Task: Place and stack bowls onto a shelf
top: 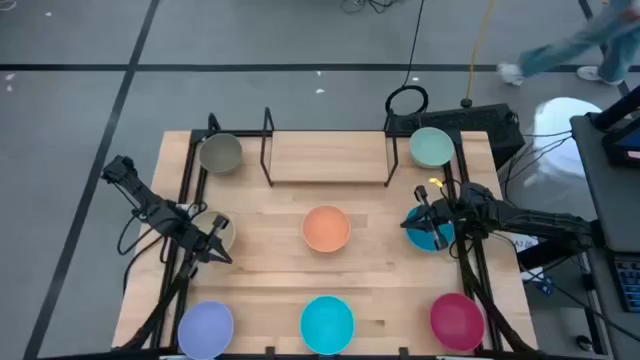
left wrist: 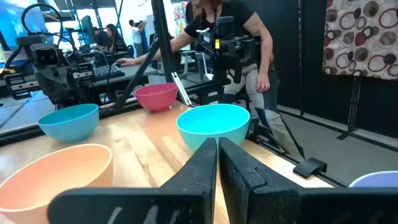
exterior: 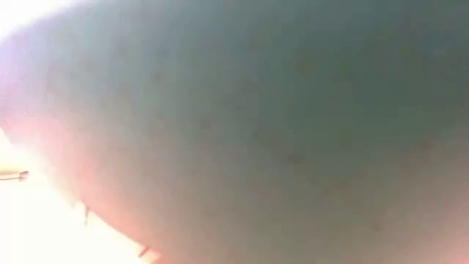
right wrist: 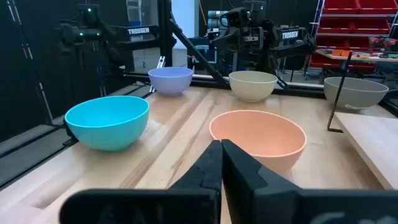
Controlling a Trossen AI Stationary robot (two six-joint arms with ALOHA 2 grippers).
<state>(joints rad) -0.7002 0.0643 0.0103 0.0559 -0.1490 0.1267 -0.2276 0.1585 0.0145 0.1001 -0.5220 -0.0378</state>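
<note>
Both claws were closed and empty: left claw (top: 218, 243) left of the orange bowl (top: 326, 228), right claw (top: 420, 217) on its right, over the blue bowl (top: 430, 232).

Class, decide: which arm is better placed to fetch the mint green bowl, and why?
Right. The right gripper is at the blue bowl, next to the mint green bowl; the left gripper is across the table at the beige bowl.
</note>
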